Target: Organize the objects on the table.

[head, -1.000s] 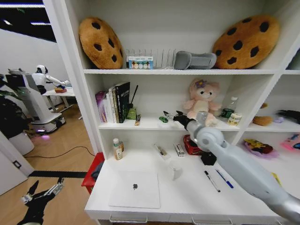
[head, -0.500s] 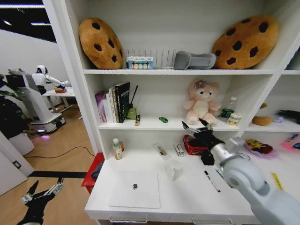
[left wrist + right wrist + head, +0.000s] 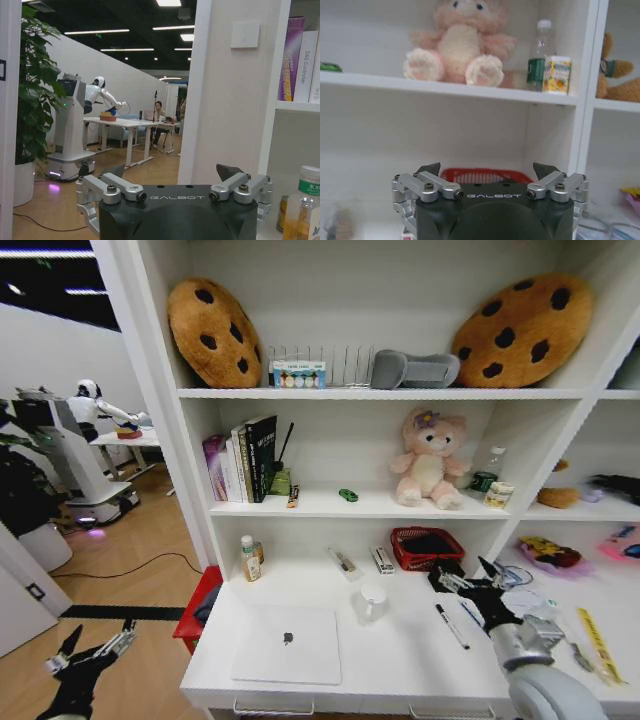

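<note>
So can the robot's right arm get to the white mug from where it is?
Probably yes. The right gripper hangs open over the table, and nothing stands between it and the white mug.

Bright, even light falls from overhead; the long ceiling light strips [image 3: 109, 31] glare. Head view bends at its edges; the right wrist view's background is soft.

Both end effectors [image 3: 465, 578] [image 3: 92, 650] spread (L arm low).
</note>
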`<state>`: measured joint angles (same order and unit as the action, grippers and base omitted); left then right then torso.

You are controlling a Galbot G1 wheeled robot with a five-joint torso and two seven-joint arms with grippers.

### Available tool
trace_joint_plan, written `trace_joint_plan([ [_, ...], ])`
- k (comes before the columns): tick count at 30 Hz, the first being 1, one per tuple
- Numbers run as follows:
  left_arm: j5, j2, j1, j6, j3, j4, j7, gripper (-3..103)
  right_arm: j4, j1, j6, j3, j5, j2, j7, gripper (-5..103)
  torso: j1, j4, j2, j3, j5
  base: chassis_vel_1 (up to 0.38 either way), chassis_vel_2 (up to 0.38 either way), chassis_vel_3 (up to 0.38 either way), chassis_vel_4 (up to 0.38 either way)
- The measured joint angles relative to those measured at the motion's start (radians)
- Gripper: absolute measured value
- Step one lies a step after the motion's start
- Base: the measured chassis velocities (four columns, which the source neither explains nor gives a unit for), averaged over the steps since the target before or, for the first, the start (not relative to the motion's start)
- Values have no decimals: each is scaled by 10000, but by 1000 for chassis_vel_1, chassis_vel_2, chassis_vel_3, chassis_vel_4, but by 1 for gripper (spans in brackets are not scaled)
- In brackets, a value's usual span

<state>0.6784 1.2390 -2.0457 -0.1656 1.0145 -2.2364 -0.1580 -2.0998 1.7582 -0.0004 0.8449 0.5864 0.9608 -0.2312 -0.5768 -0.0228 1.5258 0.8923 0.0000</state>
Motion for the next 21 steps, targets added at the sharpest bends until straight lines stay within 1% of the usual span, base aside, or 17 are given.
trace_joint_plan([
  [1, 0, 0, 0, 0, 0, 0, 0, 100, 175, 10, -209, -28, 40, -16, -120, 100, 0, 1, -1, 0, 0, 0, 0, 0, 0],
  [2, 0, 0, 0, 0, 0, 0, 0, 100, 175, 10, -209, -28, 40, -16, -120, 100, 0, 1, -1, 0, 0, 0, 0, 0, 0],
  [4, 0, 0, 0, 0, 0, 0, 0, 100, 382, -44, -890, -113, 412, -100, -446, 100, 0, 0, -1, 0, 1, 0, 0, 0, 0],
  [5, 0, 0, 0, 0, 0, 0, 0, 100, 382, -44, -890, -113, 412, -100, -446, 100, 0, 0, -1, 0, 1, 0, 0, 0, 0],
  [6, 0, 0, 0, 0, 0, 0, 0, 100, 462, -135, -1401, -163, 768, -169, -697, 100, -1, 0, -1, 0, 0, 0, 0, 0, 0],
  [8, 0, 0, 0, 0, 0, 0, 0, 100, 562, -340, -2181, -235, 1424, -298, -1035, 100, -1, 0, -2, 0, 0, 0, 0, 0, 0],
  [9, 0, 0, 0, 0, 0, 0, 0, 100, 562, -340, -2181, -235, 1424, -298, -1035, 100, -1, 0, -2, 0, 0, 0, 0, 0, 0],
  [11, 0, 0, 0, 0, 0, 0, 0, 100, 737, -749, -3223, -365, 2431, -505, -1425, 100, -2, 2, -2, 1, 0, 0, 0, 0, 0],
  [12, 0, 0, 0, 0, 0, 0, 0, 100, 819, -891, -3532, -415, 2699, -574, -1513, 100, -2, 2, -1, 1, 0, 0, 0, 0, 0],
  [13, 0, 0, 0, 0, 0, 0, 0, 100, 819, -891, -3532, -415, 2699, -574, -1513, 100, -2, 2, -1, 1, 0, 0, 0, 0, 0],
  [16, 0, 0, 0, 0, 0, 0, 0, 100, 1213, -1500, -4631, -674, 3487, -854, -1766, 100, -2, 2, -2, 2, -1, 0, 0, 0, 0],
  [17, 0, 0, 0, 0, 0, 0, 0, 100, 1213, -1500, -4631, -674, 3487, -854, -1766, 100, -2, 2, -2, 2, -1, 0, 0, 0, 0],
  [18, 0, 0, 0, 0, 0, 0, 0, 100, 1351, -1715, -4978, -795, 3715, -927, -1844, 100, -2, 1, -2, 1, 0, 0, 0, 0, 0],
  [20, 0, 0, 0, 0, 0, 0, 0, 100, 1625, -2156, -5424, -1087, 3996, -1033, -1946, 100, -2, 1, -2, 1, 0, 0, 0, 0, 0],
  [21, 0, 0, 0, 0, 0, 0, 0, 100, 1625, -2156, -5424, -1087, 3996, -1033, -1946, 100, -2, 1, -2, 1, 0, 0, 0, 0, 0],
])
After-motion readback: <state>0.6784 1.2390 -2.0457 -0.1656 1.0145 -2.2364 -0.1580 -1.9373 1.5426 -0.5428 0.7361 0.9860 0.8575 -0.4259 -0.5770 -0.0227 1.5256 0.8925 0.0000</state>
